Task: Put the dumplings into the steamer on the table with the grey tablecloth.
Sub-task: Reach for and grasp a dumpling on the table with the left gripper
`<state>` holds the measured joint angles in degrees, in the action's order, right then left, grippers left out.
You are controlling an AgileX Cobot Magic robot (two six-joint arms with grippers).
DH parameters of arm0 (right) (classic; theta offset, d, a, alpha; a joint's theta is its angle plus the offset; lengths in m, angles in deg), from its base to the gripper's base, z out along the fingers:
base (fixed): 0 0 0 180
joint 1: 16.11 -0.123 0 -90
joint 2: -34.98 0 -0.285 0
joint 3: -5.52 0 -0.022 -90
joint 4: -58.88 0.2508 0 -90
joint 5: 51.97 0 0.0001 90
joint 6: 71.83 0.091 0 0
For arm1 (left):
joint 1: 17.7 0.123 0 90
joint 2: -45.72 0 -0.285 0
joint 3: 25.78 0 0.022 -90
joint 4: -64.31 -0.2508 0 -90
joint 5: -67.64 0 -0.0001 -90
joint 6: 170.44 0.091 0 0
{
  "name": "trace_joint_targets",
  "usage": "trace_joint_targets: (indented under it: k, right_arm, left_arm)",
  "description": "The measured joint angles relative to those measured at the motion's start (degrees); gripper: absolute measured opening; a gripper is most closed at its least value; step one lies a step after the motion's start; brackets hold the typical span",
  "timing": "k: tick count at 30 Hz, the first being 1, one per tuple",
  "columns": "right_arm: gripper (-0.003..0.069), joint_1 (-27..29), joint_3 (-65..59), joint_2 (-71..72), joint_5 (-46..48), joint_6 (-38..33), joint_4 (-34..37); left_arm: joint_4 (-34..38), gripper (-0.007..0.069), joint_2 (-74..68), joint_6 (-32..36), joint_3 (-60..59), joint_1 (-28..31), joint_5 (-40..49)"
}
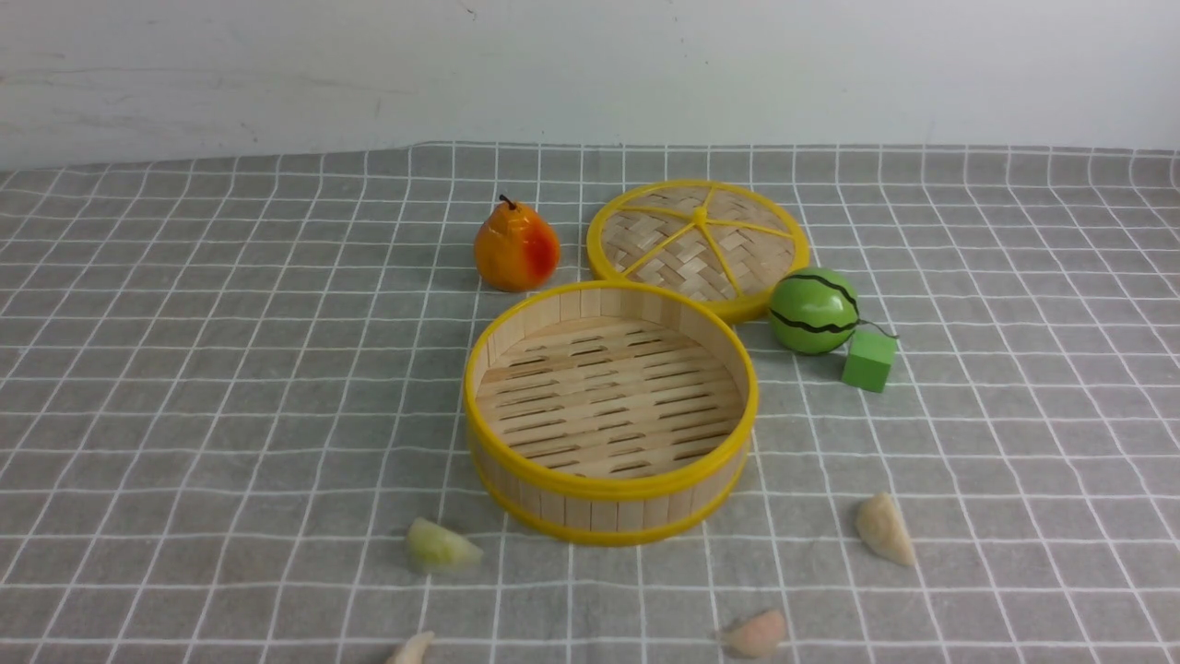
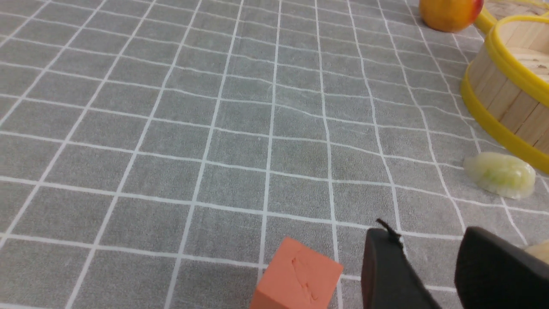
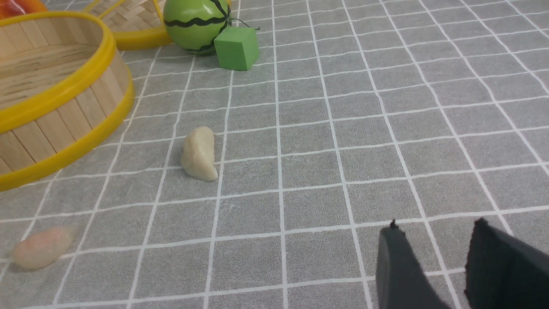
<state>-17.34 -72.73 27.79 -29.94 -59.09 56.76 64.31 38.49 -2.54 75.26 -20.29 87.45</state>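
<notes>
While none of the dumplings is in it yet, the steamer [image 1: 599, 512] stands empty in the middle of the grey tablecloth [image 1: 184, 369]. Its lid [image 1: 698, 242] lies flat at its 1 o'clock, which leaves the basket open from above. Seen from the front, the dumplings ring the steamer's near side. The pale green dumpling [image 1: 441, 546] is close by at 7 o'clock. A cream dumpling [image 1: 883, 527] sits at 4 o'clock and the pinkish dumpling [image 1: 756, 634] at 5 o'clock. A second cream dumpling [image 1: 412, 649] lies farther out at 7 o'clock, cut by the frame edge.

The left gripper [image 2: 429, 240] hangs low over the cloth with its jaws moderately parted and nothing between them. The second cream dumpling shows just beyond one finger, so it looks like the natural first pick for that arm. The right gripper [image 3: 437, 231] is likewise parted and empty, well apart from its nearest dumpling.

The pear [image 1: 516, 247], watermelon ball [image 1: 814, 311], green cube [image 1: 869, 360] and orange cube [image 2: 296, 279] are distractors (the orange one lies close to the left fingers).
</notes>
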Motion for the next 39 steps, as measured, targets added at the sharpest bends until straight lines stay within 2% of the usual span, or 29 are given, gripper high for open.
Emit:
trace_joint_targets:
  k: [4, 6, 7, 9, 10, 11, 14, 15, 16, 18, 24, 27, 29, 32, 33, 34, 35, 37, 39]
  right_arm:
    - [0.0240, 0.00, 0.00, 0.00, 0.00, 0.00, 0.33]
    - [0.0240, 0.00, 0.00, 0.00, 0.00, 0.14, 2.57]
    - [0.0240, 0.00, 0.00, 0.00, 0.00, 0.20, 2.96]
    - [0.0240, 0.00, 0.00, 0.00, -0.06, 4.04, 13.28]
    - [0.0240, 0.00, 0.00, 0.00, -0.06, 4.46, 13.28]
    - [0.0240, 0.00, 0.00, 0.00, 0.15, 7.85, 21.87]
    - [0.0240, 0.00, -0.32, 0.00, 0.83, 14.26, 36.83]
    - [0.0240, 0.00, -0.41, 0.00, 0.90, 14.59, 37.76]
    - [0.0240, 0.00, -0.52, 0.00, 0.99, 16.46, 43.36]
    - [0.0240, 0.00, -0.52, 0.00, 0.75, 17.45, 48.56]
    - [0.0240, 0.00, -0.52, 0.00, 0.44, 17.80, 49.88]
    - [0.0240, 0.00, -0.52, 0.00, 1.12, 15.69, 49.83]
    - [0.0240, 0.00, -0.43, 0.00, 1.06, 11.58, 49.83]
    - [0.0240, 0.00, 0.68, 0.00, 0.60, 6.06, 50.09]
    - [0.0235, 0.00, 2.59, 0.00, -0.18, 2.05, 50.10]
    - [0.0232, 0.00, 3.20, 0.00, -0.49, 0.15, 50.10]
    - [0.0213, 0.00, 5.28, -0.12, -1.30, -3.81, 50.03]
    - [0.0160, 0.00, 9.75, -2.61, -1.67, -11.43, 49.06]
    - [0.0080, 0.00, 14.98, -8.02, -0.85, -18.48, 47.45]
  left_arm:
    - [4.68, 0.0237, 0.00, -3.17, 0.00, 0.00, -1.96]
    - [10.49, 0.0237, 0.00, -7.52, 0.00, 0.00, -3.25]
    - [10.49, 0.0237, 0.00, -8.05, 0.00, 0.00, -3.25]
    - [25.59, 0.0237, 0.00, -18.98, 0.00, 0.00, -5.06]
    - [25.59, 0.0237, 0.00, -18.98, 0.00, 0.00, -5.14]
    - [33.09, 0.0237, 0.00, -25.41, 0.00, 0.00, -5.30]
    - [44.80, 0.0237, 0.00, -32.34, 0.00, 0.00, -6.05]
    - [45.27, 0.0237, 0.00, -32.59, 0.00, 0.00, -6.08]
    - [47.81, 0.0237, 0.00, -33.88, 0.00, 0.00, -6.16]
    - [49.39, 0.0237, 0.00, -34.25, 0.00, 0.00, -6.21]
    - [50.51, 0.0237, 0.00, -34.35, 0.00, 0.00, -5.06]
    - [50.55, 0.0237, 0.00, -32.95, 0.15, 0.00, -3.35]
    - [50.55, 0.0237, 0.00, -30.55, 1.73, 0.00, -2.09]
    - [50.49, 0.0232, 0.00, -25.59, 5.82, 0.00, -1.79]
    - [50.26, 0.0214, 0.00, -20.97, 9.22, 0.00, -1.64]
    - [50.09, 0.0202, 0.00, -19.49, 10.25, 0.00, -1.42]
    - [49.17, 0.0162, -0.40, -13.00, 14.03, 0.00, 0.23]
    - [46.88, 0.0080, -3.54, -5.13, 19.80, 0.00, 5.85]
    - [42.57, -0.0010, -10.51, 1.32, 26.96, 0.00, 16.12]
